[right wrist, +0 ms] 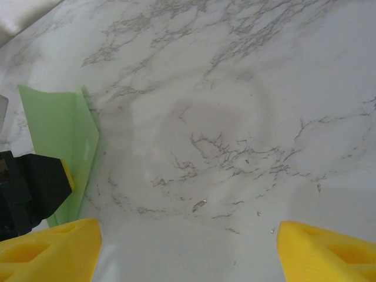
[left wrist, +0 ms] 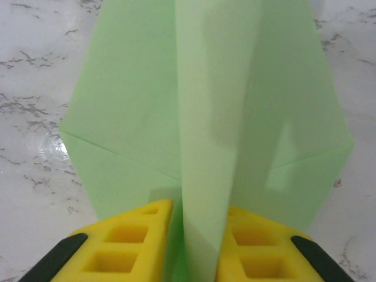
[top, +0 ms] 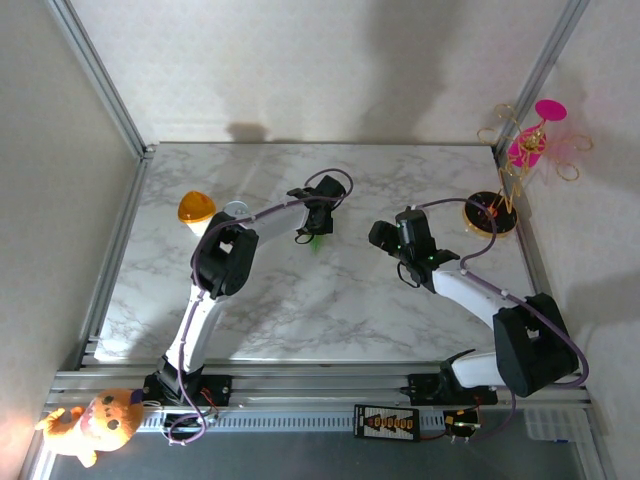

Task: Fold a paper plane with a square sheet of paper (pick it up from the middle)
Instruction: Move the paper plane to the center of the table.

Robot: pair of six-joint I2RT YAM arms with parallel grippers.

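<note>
The pale green paper plane (left wrist: 117,117) lies on the marble table, its wings spread flat and its centre keel standing up. My left gripper (left wrist: 200,235) straddles that keel: the yellow pads (left wrist: 135,235) stand slightly apart, with a thin gap on the left side of the fold. From above, the left gripper (top: 318,222) covers most of the plane (top: 317,241), leaving a green sliver. My right gripper (top: 385,238) hovers to the right, and its fingers (right wrist: 188,235) are wide open over bare marble. The plane's edge (right wrist: 59,123) shows at the left of the right wrist view.
An orange-lidded cup (top: 196,208) stands at the back left. A round yellow tin (top: 490,212) and a pink-and-gold ornament stand (top: 530,140) are at the back right. A plush toy (top: 95,425) sits off the table's near left corner.
</note>
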